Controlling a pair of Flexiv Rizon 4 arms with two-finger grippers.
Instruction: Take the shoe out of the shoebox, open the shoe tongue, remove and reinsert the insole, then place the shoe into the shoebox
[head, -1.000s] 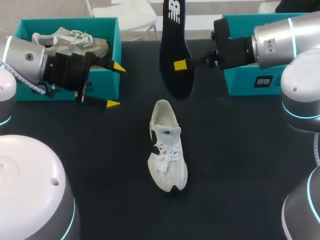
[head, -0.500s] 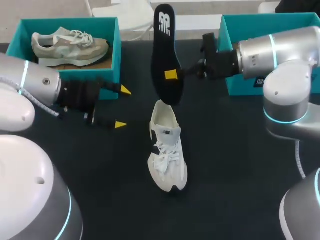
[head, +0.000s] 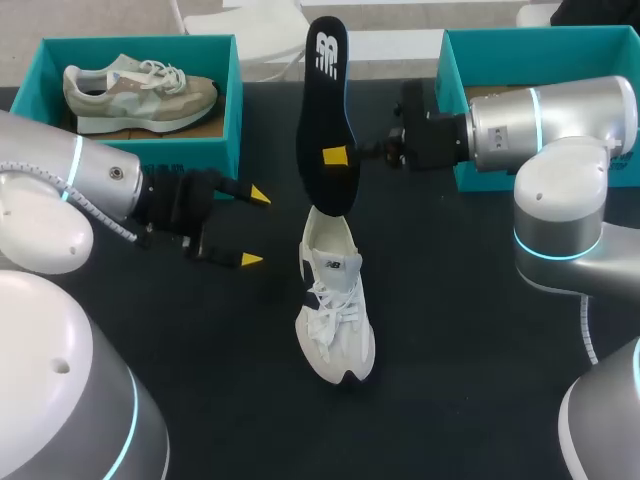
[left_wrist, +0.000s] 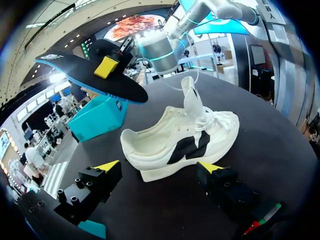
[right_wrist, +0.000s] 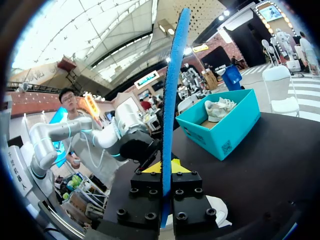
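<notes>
A white shoe (head: 335, 300) with a black side mark lies mid-table, heel toward the back; the left wrist view has this shoe (left_wrist: 180, 142) just ahead of its fingers. My right gripper (head: 336, 155) is shut on a black insole (head: 325, 110) with a blue underside, held upright above the shoe's heel. The right wrist view shows that insole (right_wrist: 171, 100) edge-on, pinched by the right gripper (right_wrist: 162, 167). My left gripper (head: 254, 227) stands open to the left of the shoe, nothing between its fingers; the left wrist view shows the left gripper (left_wrist: 160, 167) open and the insole (left_wrist: 90, 75) above.
A teal shoebox (head: 232, 90) at the back left holds a second, grey-beige shoe (head: 135, 90). Another teal shoebox (head: 455, 95) stands at the back right, behind my right arm. The tabletop is black.
My right gripper has carried the insole left and lower, toward the shoe's heel. My left gripper has moved down, nearer the tabletop.
</notes>
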